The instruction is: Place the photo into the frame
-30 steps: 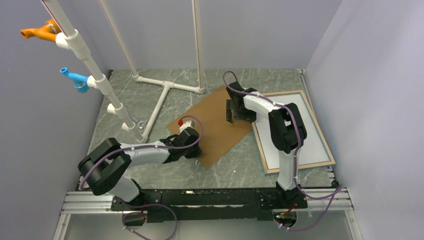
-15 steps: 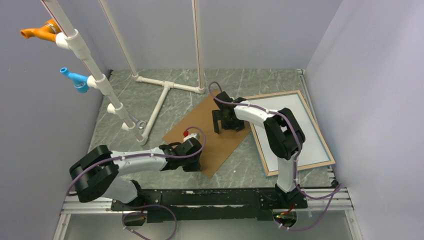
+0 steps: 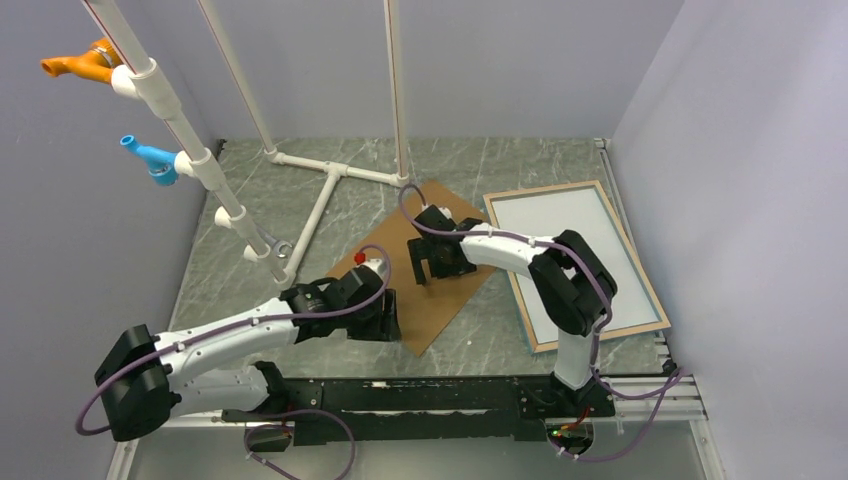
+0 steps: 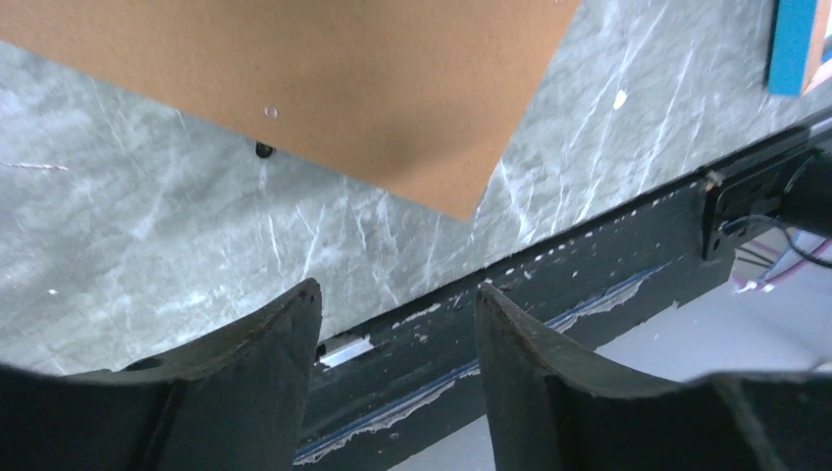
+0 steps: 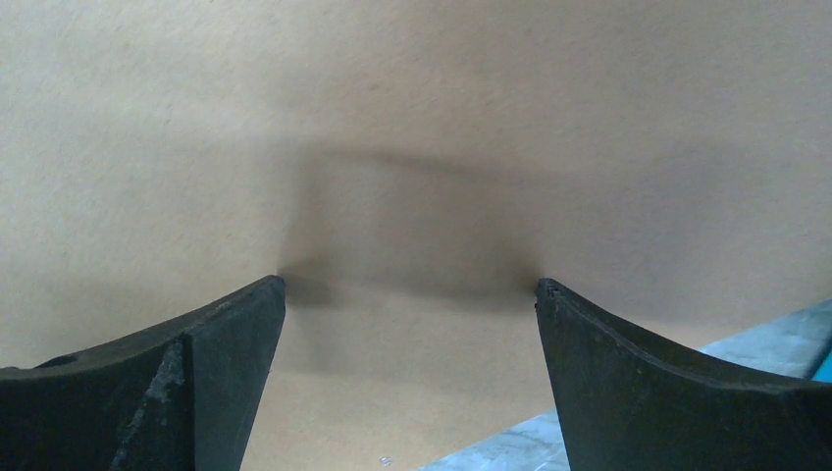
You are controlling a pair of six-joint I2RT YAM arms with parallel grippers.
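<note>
The frame point(image 3: 640, 270) lies flat at the right, light wood face up, and its blue edge point(image 4: 793, 44) shows in the left wrist view. A white sheet point(image 3: 575, 260) fills its opening; it looks like the photo lying white back up, with no print showing. A plain brown backing board point(image 3: 445, 295) lies slanted beside the frame's left edge. My left gripper point(image 3: 385, 325) point(image 4: 397, 294) is open at the board's near corner, nothing between its fingers. My right gripper point(image 3: 432, 268) point(image 5: 410, 285) is wide open, its tips down on the middle of the board point(image 5: 412, 118).
A white pipe stand point(image 3: 330, 190) rises at the back left, carrying an orange piece point(image 3: 80, 65) and a blue piece point(image 3: 145, 157). A black rail point(image 3: 420, 395) runs along the near table edge. Walls close in on three sides.
My left gripper has opened and let go of the board's near corner. The board slid left and nearer, off the frame's edge. My right gripper moved left across the board.
</note>
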